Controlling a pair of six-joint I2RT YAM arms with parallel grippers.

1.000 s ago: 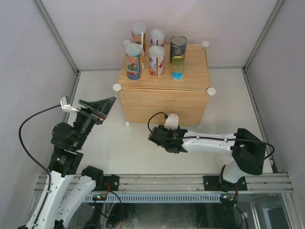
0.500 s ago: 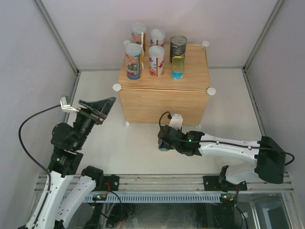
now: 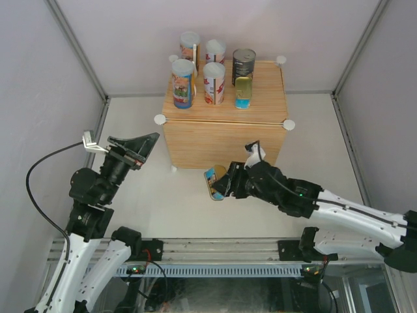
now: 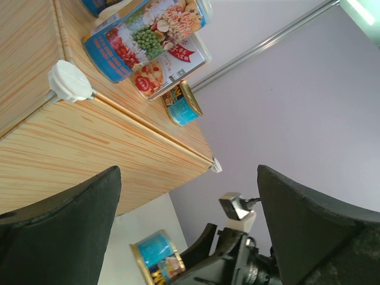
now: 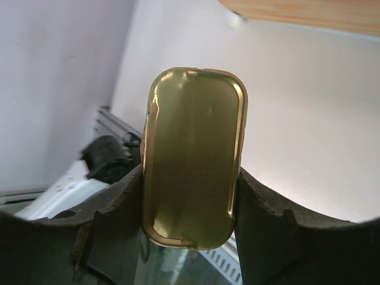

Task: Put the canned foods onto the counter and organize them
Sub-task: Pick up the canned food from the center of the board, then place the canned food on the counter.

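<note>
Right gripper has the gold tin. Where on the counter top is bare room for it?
For the held tin, bare wood lies on the right side of the counter, between the gold tin beside the dark can and the right edge, plus a strip along the front edge. The left half is crowded: four tall cans.

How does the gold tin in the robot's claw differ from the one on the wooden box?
The held tin is clamped in the right gripper; the counter tin rests free. The held tin is alone before the counter; the counter tin sits by the dark can. Both flat, gold.
</note>
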